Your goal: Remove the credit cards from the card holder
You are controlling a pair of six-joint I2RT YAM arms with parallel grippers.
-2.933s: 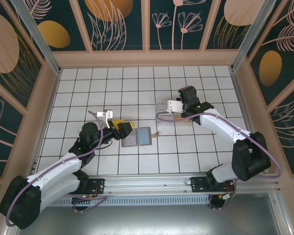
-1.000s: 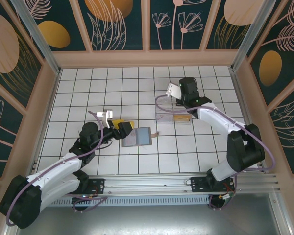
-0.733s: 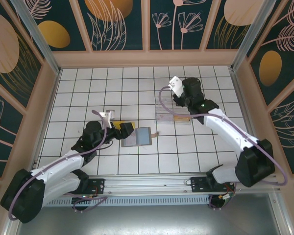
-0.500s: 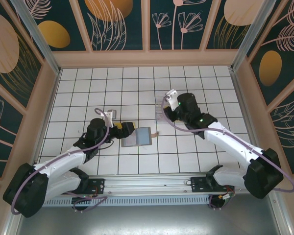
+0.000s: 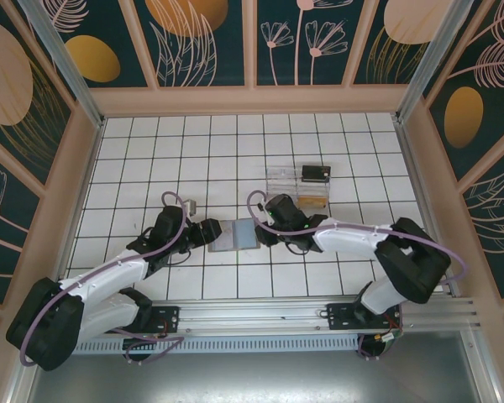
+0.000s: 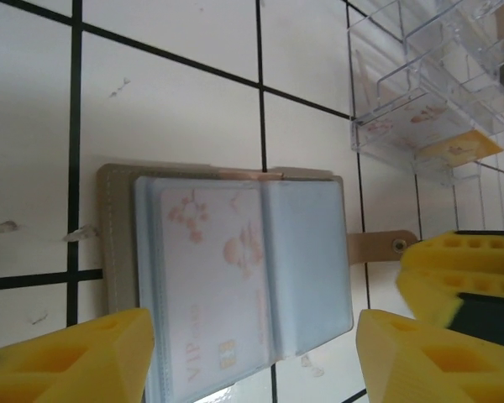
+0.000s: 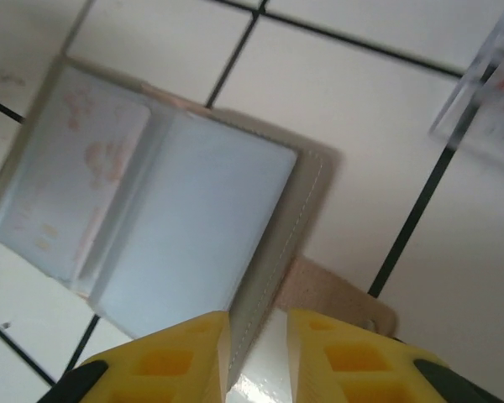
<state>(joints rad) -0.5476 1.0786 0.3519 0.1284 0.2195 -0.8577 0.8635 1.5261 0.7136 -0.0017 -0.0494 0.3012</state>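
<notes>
Left gripper [image 6: 254, 357] spread astride the card holder [image 6: 235, 243], right gripper [image 7: 256, 353] nearly closed at its strap edge, hold unconfirmed: the card holder may slide or lift, taking the credit card [image 6: 208, 277] along.

Card holder [image 6: 307, 260]: grey-beige cover, blue-grey panels, tan strap tab [image 6: 382, 246] at its 3 o'clock. Credit card [image 6: 210, 277] inside: pale, pink floral print. Left gripper [image 6: 252, 357], right gripper [image 7: 256, 353]: yellow fingers. Tray [image 5: 286, 180] clear, holding one tan-gold card [image 5: 312, 202] and one black card [image 5: 316, 172]. Table [image 5: 193, 143]: white tiles, black grid.
</notes>
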